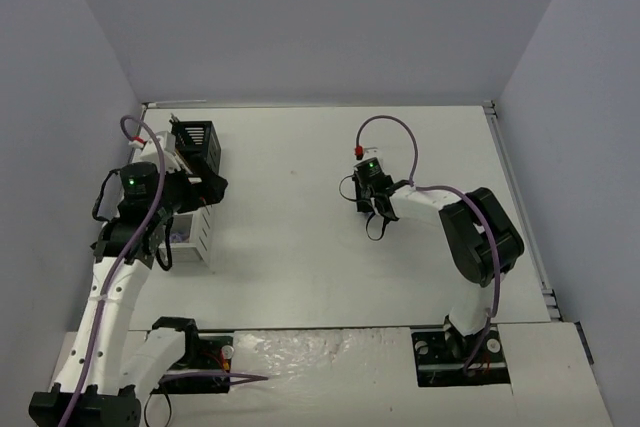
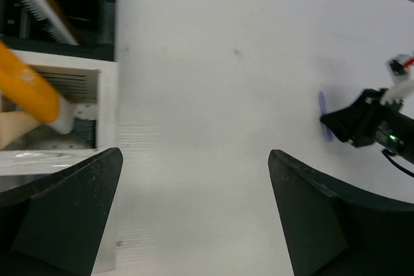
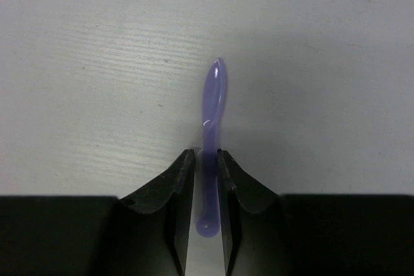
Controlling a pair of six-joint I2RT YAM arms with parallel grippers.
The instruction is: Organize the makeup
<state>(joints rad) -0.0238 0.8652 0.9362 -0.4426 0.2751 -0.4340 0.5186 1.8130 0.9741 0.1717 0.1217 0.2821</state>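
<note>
A purple straight tool [image 3: 212, 101] lies on the white table, its handle end between the fingertips of my right gripper [image 3: 206, 153]. The jaws are closing on it, a small gap still left beside it. From above, the right gripper [image 1: 372, 209] sits at mid-table. My left gripper [image 2: 194, 159] is open wide and holds nothing; it hangs beside the rack [image 1: 195, 142] at the left. An orange tube [image 2: 26, 88] with a white cap rests slanted in the rack's white compartment, with a tan item [image 2: 13, 127] under it. A thin pale stick [image 2: 39, 4] lies in the black compartment.
The black-and-white compartment rack [image 2: 107, 95] stands near the table's left wall. The right arm's gripper [image 2: 362, 124] and the purple tool's tip [image 2: 323, 114] show at the right of the left wrist view. Grey walls enclose the table on three sides.
</note>
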